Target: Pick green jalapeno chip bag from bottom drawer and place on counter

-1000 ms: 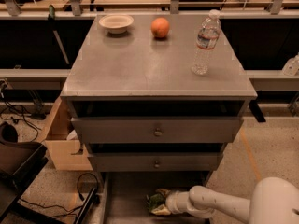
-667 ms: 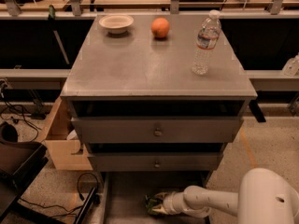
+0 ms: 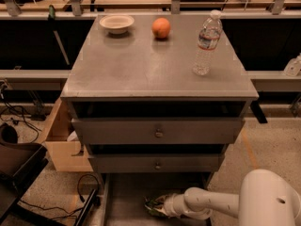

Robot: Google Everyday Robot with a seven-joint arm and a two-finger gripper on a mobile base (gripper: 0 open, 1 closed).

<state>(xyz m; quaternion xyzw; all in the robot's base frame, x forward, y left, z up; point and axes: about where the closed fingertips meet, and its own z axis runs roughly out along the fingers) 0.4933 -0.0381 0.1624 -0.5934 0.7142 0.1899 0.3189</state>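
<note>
The green jalapeno chip bag (image 3: 154,206) lies crinkled on the floor of the pulled-out bottom drawer (image 3: 123,197), at the bottom of the view. My gripper (image 3: 164,206) reaches in from the right on a white arm and sits right at the bag, which covers its fingertips. The counter (image 3: 141,65) is the flat grey top of the cabinet, above the two knobbed drawers.
On the counter stand a white bowl (image 3: 116,22), an orange (image 3: 161,28) and a clear water bottle (image 3: 206,44). A cardboard box (image 3: 61,142) sits left of the cabinet, with cables on the floor. My white arm housing (image 3: 270,199) fills the lower right.
My arm has shifted slightly left, farther into the bottom drawer at the bag. The bag stays in about the same spot.
</note>
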